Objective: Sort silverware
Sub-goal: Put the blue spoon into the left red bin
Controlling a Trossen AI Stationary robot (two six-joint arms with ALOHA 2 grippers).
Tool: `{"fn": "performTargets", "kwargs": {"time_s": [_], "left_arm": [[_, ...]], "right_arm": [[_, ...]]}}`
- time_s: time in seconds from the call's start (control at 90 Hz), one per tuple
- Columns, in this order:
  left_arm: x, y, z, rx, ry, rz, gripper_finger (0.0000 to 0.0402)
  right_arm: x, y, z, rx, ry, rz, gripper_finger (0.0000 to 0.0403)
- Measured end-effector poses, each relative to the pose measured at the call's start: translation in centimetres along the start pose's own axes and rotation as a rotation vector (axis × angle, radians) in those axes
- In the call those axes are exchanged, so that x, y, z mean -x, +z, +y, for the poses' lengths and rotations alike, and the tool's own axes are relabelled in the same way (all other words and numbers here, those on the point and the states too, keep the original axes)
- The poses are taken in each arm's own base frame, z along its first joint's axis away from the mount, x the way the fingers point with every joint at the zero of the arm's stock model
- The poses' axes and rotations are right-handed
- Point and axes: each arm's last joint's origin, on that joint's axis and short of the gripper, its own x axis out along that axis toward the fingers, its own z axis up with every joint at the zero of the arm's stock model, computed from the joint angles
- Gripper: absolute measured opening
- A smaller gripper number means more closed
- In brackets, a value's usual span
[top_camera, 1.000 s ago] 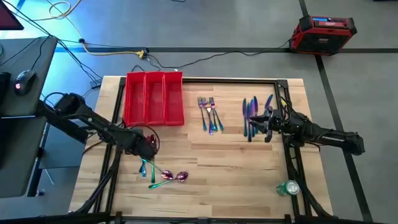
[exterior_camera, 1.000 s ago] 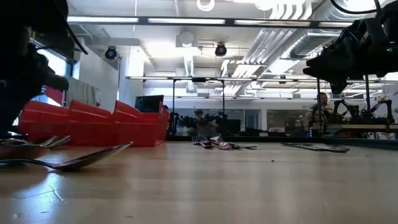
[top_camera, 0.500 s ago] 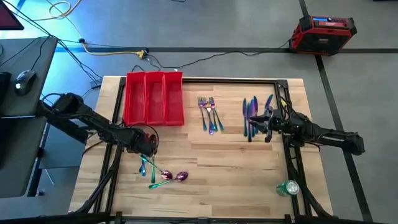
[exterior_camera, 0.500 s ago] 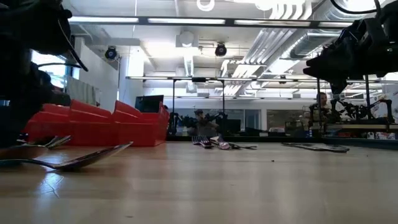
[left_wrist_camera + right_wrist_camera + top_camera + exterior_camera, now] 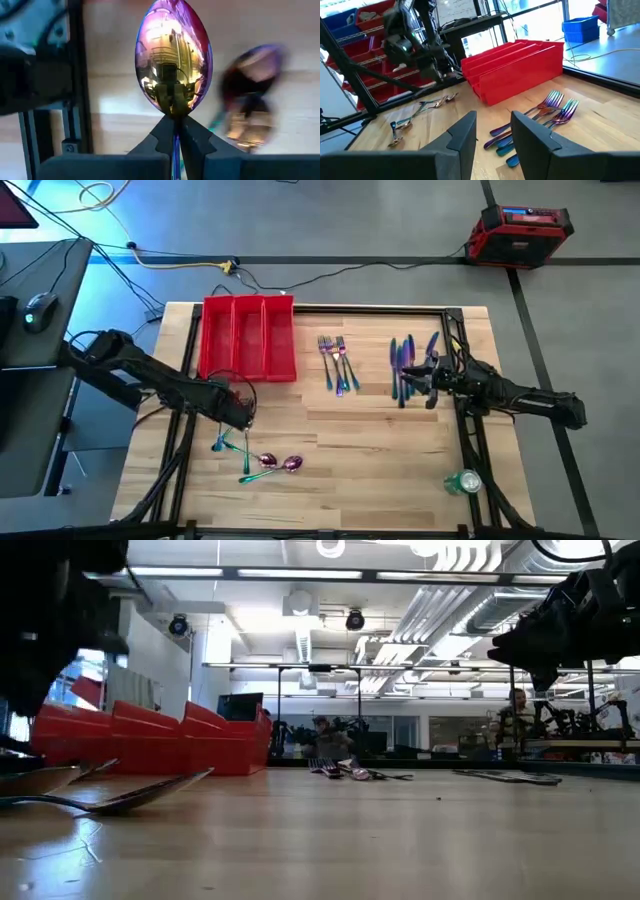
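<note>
Left gripper [image 5: 175, 131] pinched a spoon [image 5: 173, 57] by its neck, just in front of the red tray [image 5: 247, 338]. Four spoons [image 5: 272, 463] lay nearby. Right gripper [image 5: 430, 376], fingers apart and empty, hovered over the knives [image 5: 405, 358]; forks [image 5: 337, 360] lay right of the tray.

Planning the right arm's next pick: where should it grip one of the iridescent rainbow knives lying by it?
Probably mid-handle, coming straight down. The iridescent rainbow knives lie flat on the wooden table, near-parallel and close together, so take an outer knife, fingers straddling its width. The right gripper, open, is beside them.
</note>
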Motion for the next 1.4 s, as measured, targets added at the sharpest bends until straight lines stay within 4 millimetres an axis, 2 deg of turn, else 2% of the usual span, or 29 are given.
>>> {"fn": "performTargets", "kwargs": {"time_s": [0.244, 0.311, 0.411, 0.544, 0.733, 0.989, 1.122, 1.4], "left_arm": [[7.2, 3.0, -0.3, 0.022, -0.134, -0.345, 0.0001], [8.1, 4.4, -0.4, 0.02, -0.183, -0.443, 0.0], [8.6, 7.0, -0.5, 0.015, -0.139, -0.515, 0.0], [7.8, 11.2, -0.2, 0.01, 0.02, -0.5, 0.0], [6.1, 16.6, 1.8, 0.03, 0.203, -0.373, 0.0], [3.9, 22.9, 2.9, 0.067, 0.095, -0.29, 0.0], [1.6, 25.0, 3.4, 0.079, 0.123, -0.178, 0.0], [-4.6, 27.6, 1.9, -0.011, 0.234, 0.046, 0.0]], "right_arm": [[0.0, 0.0, 0.0, 0.0, 0.0, 0.0, 0.011], [0.0, 0.0, 0.0, 0.0, 0.0, 0.001, 0.011], [0.0, 0.0, 0.0, 0.0, 0.0, 0.0, 0.011], [0.0, 0.0, 0.0, 0.0, 0.0, 0.0, 0.011], [0.0, 0.0, 0.0, 0.0, 0.0, 0.001, 0.011], [0.0, 0.0, 0.0, 0.0, 0.0, 0.0, 0.011], [0.0, 0.0, 0.0, 0.0, 0.0, 0.0, 0.011], [0.0, 0.0, 0.0, 0.0, 0.0, 0.0, 0.011]]}}
